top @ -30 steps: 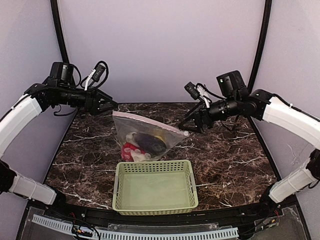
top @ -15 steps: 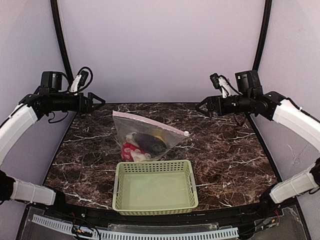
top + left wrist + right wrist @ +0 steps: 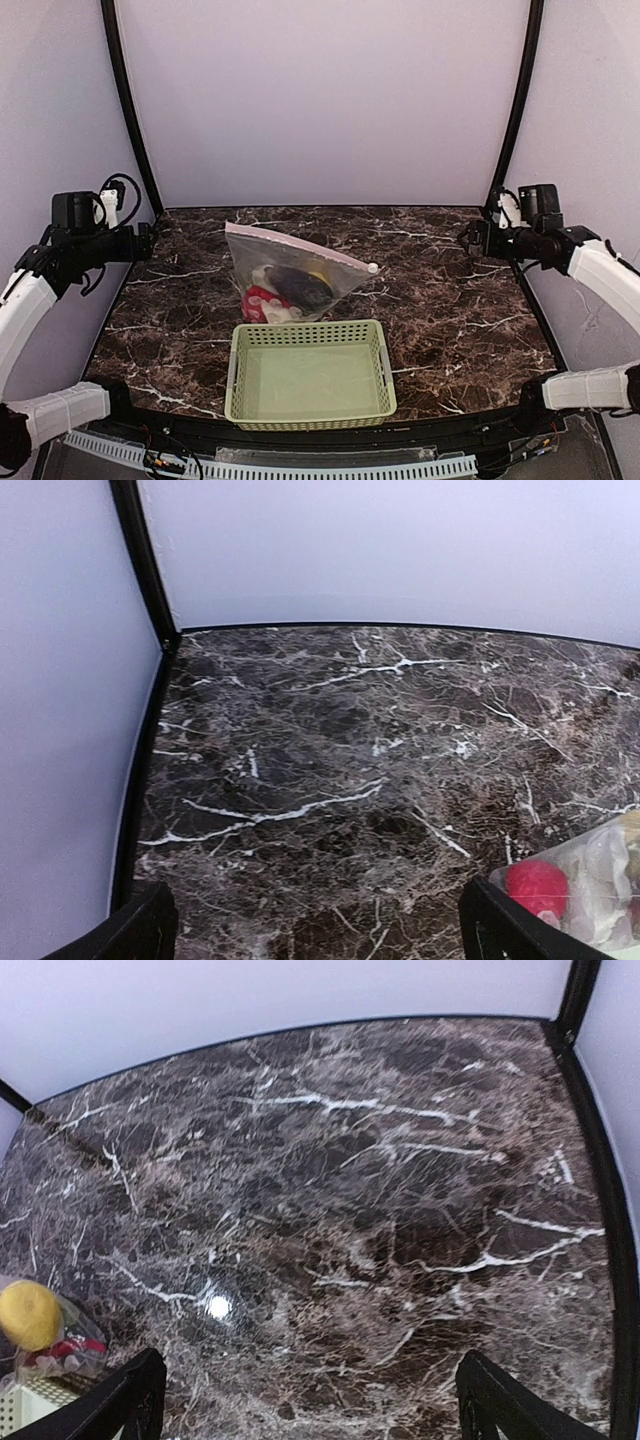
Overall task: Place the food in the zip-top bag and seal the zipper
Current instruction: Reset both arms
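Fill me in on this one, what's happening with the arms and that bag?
Nothing is being held. The zip-top bag stands on the table behind the green basket with the food inside, and its zipper looks closed, slider at the right end. The left hand and right hand are both open, off at the table's side edges, well clear of the bag.

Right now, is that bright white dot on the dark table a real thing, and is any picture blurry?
Right wrist view: the dot is glare from a light on the glossy table, not an object. Left wrist view: even light, no glare; the bag at the corner looks slightly soft. Top view: sharp, soft shadows only.
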Robot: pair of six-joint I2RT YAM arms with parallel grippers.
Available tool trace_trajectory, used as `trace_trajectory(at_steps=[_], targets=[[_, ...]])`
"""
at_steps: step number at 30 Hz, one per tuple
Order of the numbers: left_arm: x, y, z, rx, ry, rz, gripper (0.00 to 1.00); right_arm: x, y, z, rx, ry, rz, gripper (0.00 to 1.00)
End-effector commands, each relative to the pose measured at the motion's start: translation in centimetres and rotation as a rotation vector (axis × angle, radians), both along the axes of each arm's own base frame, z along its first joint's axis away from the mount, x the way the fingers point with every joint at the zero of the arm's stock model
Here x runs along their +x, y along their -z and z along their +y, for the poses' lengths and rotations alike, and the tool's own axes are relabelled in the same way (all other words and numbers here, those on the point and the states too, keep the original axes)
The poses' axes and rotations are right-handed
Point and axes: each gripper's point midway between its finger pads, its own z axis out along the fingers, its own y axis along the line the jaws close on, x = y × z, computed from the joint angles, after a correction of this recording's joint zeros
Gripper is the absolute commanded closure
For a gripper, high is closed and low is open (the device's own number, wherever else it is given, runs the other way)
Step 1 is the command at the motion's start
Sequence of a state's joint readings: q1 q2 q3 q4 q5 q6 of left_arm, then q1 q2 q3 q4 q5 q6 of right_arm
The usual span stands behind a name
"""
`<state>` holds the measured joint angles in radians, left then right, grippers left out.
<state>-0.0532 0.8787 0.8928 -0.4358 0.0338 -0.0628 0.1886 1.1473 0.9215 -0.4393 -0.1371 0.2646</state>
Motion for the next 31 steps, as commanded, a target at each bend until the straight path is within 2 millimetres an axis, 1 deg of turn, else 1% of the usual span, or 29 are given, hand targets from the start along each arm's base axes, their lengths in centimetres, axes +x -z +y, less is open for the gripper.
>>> trace_trajectory(at_steps=[1,2,3,4,5,7,10,13,16,20,31], targets=[[-2.2,0.2,3.5,0.141,-0.144,-0.029,0.01,-0.4,-3.5,-3.3,-0.079,0.127,-0.204,0.01],[-2.8,-0.2,3.7,0.142,-0.152,-0.053,0.01,-0.8,-4.0,-3.7,-0.086,0.141,-0.243,0.01],[-3.1,0.3,3.8,0.146,-0.157,-0.05,0.01,-1.4,-4.8,-4.0,-0.085,0.146,-0.289,0.01],[-3.6,0.1,3.8,0.144,-0.161,-0.065,0.01,-1.8,-5.2,-4.0,-0.085,0.142,-0.321,0.01],[-3.9,0.7,3.9,0.139,-0.166,-0.056,0.01,-2.2,-5.5,-4.1,-0.084,0.138,-0.349,0.01],[-4.5,1.1,4.1,0.121,-0.187,-0.056,0.01,-2.8,-5.8,-4.0,-0.084,0.124,-0.399,0.01],[-5.4,1.7,4.4,0.102,-0.212,-0.063,0.01,-3.7,-5.7,-4.0,-0.082,0.114,-0.456,0.01],[-5.9,1.0,4.5,0.106,-0.217,-0.105,0.01,-4.4,-5.6,-3.8,-0.063,0.1,-0.507,0.01],[-6.3,0.9,4.8,0.105,-0.236,-0.118,0.01,-4.9,-5.4,-3.9,-0.058,0.101,-0.531,0.01],[-6.5,0.9,4.6,0.1,-0.223,-0.134,0.01,-5.2,-5.8,-4.0,-0.052,0.104,-0.548,0.01],[-6.7,0.6,4.6,0.098,-0.222,-0.147,0.01,-5.3,-5.9,-4.0,-0.05,0.105,-0.553,0.01]])
